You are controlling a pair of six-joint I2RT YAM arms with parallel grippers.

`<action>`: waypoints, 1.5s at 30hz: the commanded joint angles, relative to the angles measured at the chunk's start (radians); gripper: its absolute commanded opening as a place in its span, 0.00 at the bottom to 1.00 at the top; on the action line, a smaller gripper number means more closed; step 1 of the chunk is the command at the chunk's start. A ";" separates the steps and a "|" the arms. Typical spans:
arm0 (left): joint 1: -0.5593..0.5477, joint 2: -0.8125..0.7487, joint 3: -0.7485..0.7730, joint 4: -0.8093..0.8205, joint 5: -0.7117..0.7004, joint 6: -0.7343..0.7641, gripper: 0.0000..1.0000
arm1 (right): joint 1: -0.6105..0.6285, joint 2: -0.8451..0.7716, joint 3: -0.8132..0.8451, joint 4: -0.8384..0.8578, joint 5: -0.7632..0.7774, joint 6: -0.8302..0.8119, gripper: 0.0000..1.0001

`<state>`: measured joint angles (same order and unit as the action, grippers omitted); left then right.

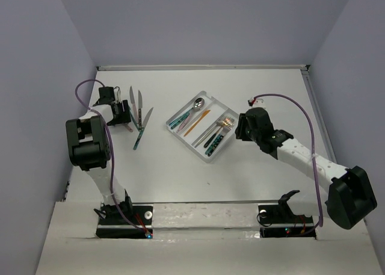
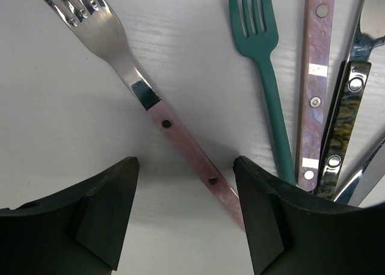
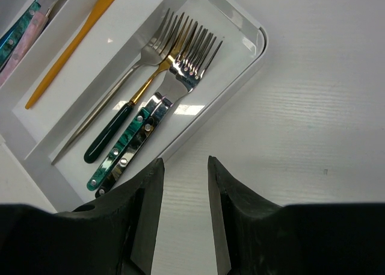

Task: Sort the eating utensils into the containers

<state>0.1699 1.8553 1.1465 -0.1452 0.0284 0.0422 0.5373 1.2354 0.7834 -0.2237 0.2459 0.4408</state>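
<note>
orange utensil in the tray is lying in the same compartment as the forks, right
Not quite. The right wrist view shows the orange utensil lying in the tray, but in the middle compartment. The forks share the outer compartment next to it, so they are not in the same one.

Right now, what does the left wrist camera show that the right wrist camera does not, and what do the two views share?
Only the left wrist view: a pink-handled fork lying on the table under the open left gripper, a teal fork beside it, and more handles at the right edge.
Only the right wrist view: the tray, with several forks in its outer compartment and an orange utensil in the next one. The right gripper holds nothing.
Both: the white table, and black jaws standing apart.
</note>
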 commanded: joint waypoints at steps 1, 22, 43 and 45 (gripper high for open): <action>-0.001 0.036 0.038 0.004 -0.012 -0.018 0.76 | 0.000 -0.028 -0.013 0.050 0.010 -0.019 0.41; 0.072 0.018 -0.014 0.053 -0.079 0.038 0.00 | 0.000 -0.040 -0.027 0.049 0.020 -0.033 0.41; -0.672 -0.375 0.189 -0.091 -0.134 0.150 0.00 | 0.000 -0.175 -0.107 0.052 0.300 0.056 0.41; -0.746 -0.334 0.235 -0.106 -0.113 0.125 0.00 | 0.000 -0.221 -0.125 0.052 0.355 0.070 0.41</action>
<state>-0.4530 1.4521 1.3281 -0.1493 -0.1081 0.1753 0.5373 1.0878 0.6834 -0.2100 0.4538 0.4713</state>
